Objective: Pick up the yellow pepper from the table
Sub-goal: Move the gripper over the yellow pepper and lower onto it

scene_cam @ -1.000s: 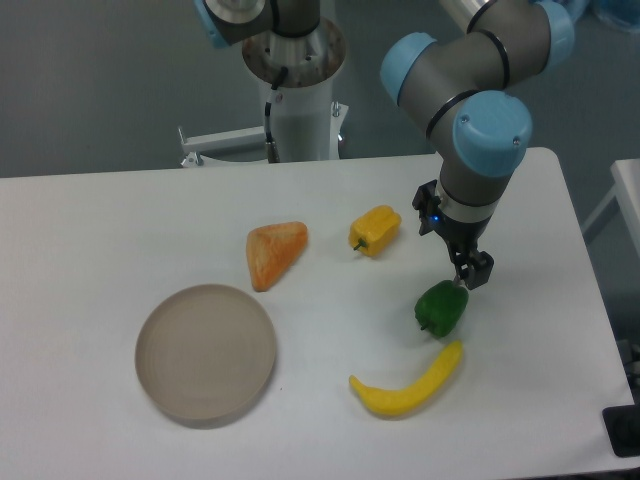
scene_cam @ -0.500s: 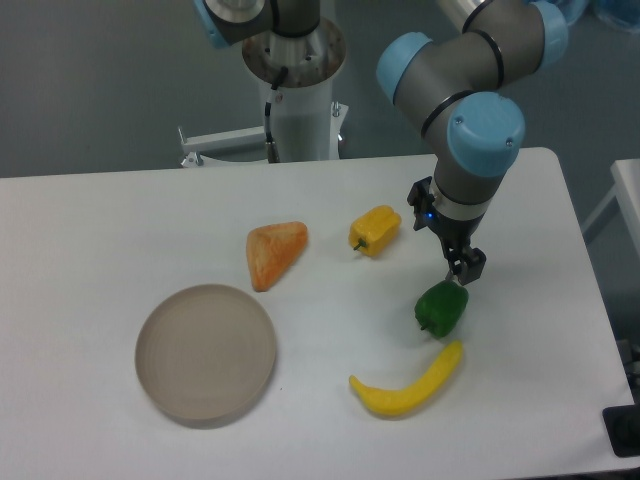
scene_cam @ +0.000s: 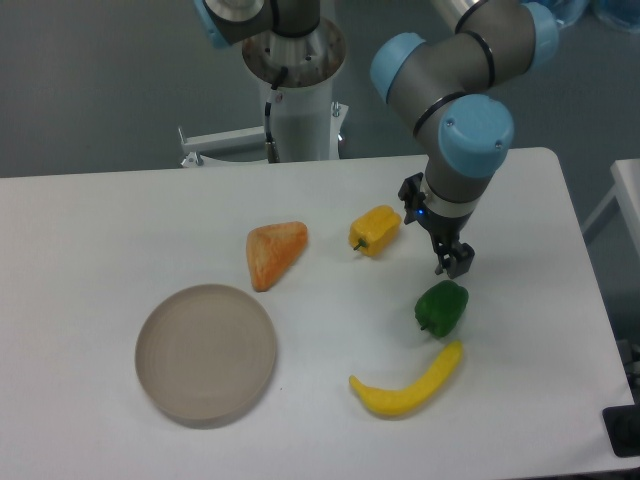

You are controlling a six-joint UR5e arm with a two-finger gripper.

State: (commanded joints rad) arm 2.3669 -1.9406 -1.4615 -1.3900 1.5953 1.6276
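Observation:
The yellow pepper [scene_cam: 375, 230] lies on its side on the white table [scene_cam: 120, 230], right of centre, its short dark stem pointing left and down. My gripper [scene_cam: 449, 262] hangs from the arm to the right of the pepper, just above the green pepper [scene_cam: 441, 307]. It holds nothing. Its fingers are spread wide apart, and the gap between them shows. In the picture, the gripper's left finger is almost at the yellow pepper's edge.
An orange wedge-shaped piece [scene_cam: 274, 252] lies left of the yellow pepper. A long curved yellow banana-shaped item [scene_cam: 407, 385] lies near the front. A round grey-brown plate [scene_cam: 206, 352] sits front left. The robot's base column [scene_cam: 297, 90] stands behind the table.
The gripper has moved up and to the left, from beside the green pepper's top toward the yellow pepper. No object has moved.

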